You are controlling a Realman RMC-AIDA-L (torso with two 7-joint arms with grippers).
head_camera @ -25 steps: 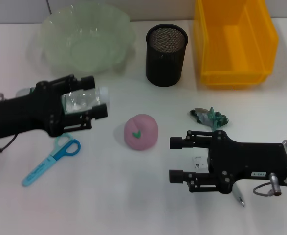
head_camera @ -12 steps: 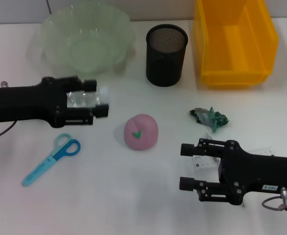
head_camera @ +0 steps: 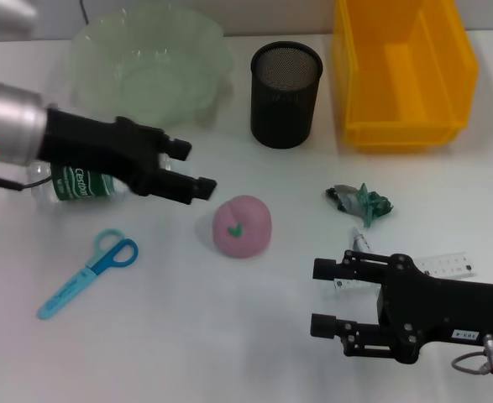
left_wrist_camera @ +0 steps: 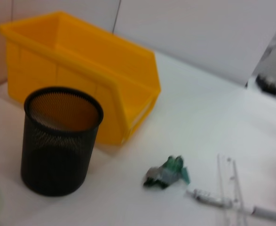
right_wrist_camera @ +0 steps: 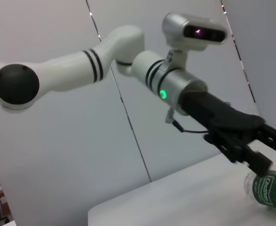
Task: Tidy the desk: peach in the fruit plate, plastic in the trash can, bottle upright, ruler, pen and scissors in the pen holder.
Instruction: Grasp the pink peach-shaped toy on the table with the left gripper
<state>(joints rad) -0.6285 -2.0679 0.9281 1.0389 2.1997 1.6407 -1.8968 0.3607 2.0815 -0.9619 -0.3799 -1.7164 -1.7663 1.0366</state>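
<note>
Head view shows the left gripper (head_camera: 186, 168) open, empty, above the bottle (head_camera: 71, 183), which might roll if nudged.

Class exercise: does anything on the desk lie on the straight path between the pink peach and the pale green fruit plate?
Nothing rests on the desk between the peach and the fruit plate. But the left claw and its arm hang over that stretch.

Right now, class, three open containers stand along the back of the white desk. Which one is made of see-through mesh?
The black cylindrical mesh pen holder, standing between the pale green glass fruit plate and the yellow plastic bin; the other two have solid walls.
</note>
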